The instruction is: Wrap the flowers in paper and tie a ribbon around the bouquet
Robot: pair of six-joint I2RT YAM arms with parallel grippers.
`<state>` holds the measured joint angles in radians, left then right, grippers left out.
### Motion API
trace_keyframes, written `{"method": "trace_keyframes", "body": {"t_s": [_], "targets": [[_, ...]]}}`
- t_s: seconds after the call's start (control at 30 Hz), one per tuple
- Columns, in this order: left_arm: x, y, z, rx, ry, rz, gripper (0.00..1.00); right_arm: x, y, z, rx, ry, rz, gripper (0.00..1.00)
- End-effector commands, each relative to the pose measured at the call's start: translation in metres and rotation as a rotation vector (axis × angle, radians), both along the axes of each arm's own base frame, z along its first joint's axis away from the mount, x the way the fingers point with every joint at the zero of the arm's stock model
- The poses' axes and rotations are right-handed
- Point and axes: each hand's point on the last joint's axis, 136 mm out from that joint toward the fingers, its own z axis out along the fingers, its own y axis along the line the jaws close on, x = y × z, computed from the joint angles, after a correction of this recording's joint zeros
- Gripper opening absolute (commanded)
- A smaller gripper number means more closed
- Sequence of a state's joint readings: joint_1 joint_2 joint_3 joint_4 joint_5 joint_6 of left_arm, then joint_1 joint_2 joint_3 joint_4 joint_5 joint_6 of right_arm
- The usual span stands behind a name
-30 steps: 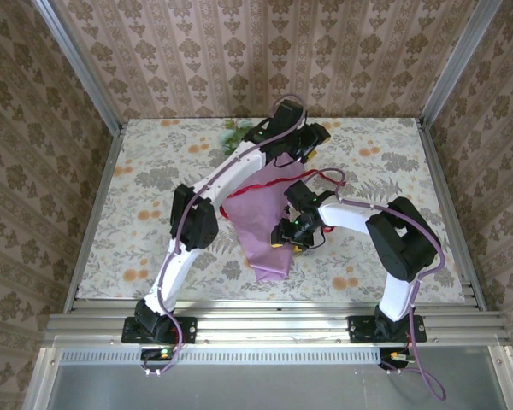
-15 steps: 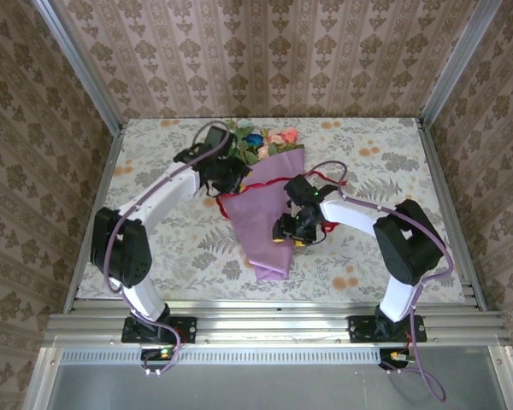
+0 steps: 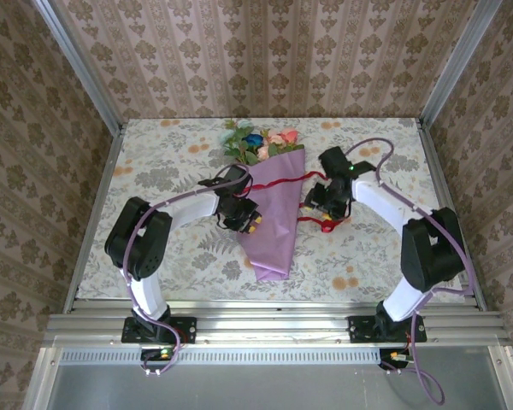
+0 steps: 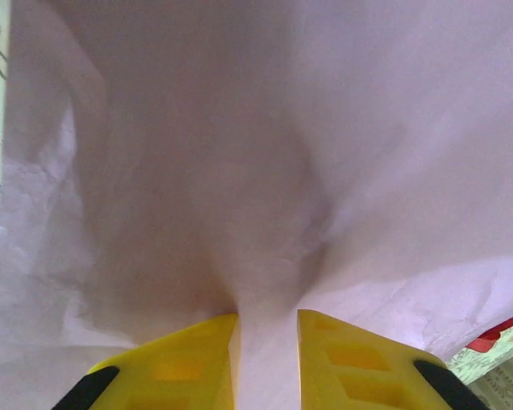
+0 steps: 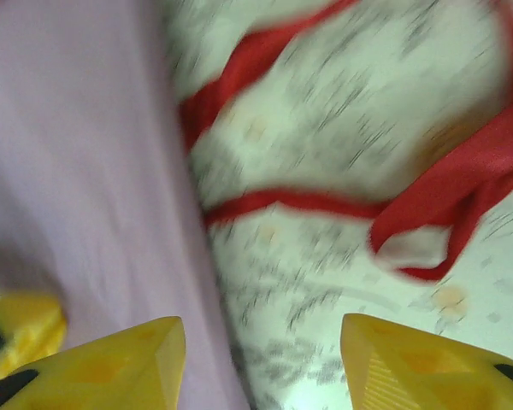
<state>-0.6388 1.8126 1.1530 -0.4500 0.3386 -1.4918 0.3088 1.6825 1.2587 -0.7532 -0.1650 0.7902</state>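
See bouquet (image 3: 274,213) lying mid-tabletop (image 3: 154,162), tip toward the near edge, flowers (image 3: 261,143) at the far end, ribbon (image 5: 445,201) trailing right. Find left pincer (image 4: 267,329) part open over bouquet's left edge, right pincer (image 5: 261,342) released above ribbon, just beside bouquet.

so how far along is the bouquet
Wrapping looks done: the paper forms a cone with the flowers poking out the wide end. In hand: the left gripper hangs part open over the paper, the right gripper hangs open over the ribbon. Left: tying, since the ribbon lies loose.
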Motion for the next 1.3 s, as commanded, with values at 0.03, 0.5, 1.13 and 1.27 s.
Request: {"method": "trace_keyframes", "body": {"t_s": [0.03, 0.5, 1.13, 1.27], "targets": [[0.012, 0.006, 0.029, -0.031, -0.100, 0.030, 0.27, 0.040, -0.036, -0.018, -0.076, 0.059, -0.262, 0.50], [0.066, 0.046, 0.063, -0.100, -0.171, 0.274, 0.50, 0.069, -0.039, -0.076, 0.015, 0.239, -0.680, 0.51], [0.118, 0.063, 0.020, -0.116, -0.012, 0.565, 0.51, 0.040, -0.041, -0.010, 0.025, 0.009, -0.575, 0.00], [0.125, 0.065, 0.012, -0.105, -0.001, 0.565, 0.51, 0.033, -0.037, 0.019, 0.059, -0.076, -0.533, 0.00]]}}
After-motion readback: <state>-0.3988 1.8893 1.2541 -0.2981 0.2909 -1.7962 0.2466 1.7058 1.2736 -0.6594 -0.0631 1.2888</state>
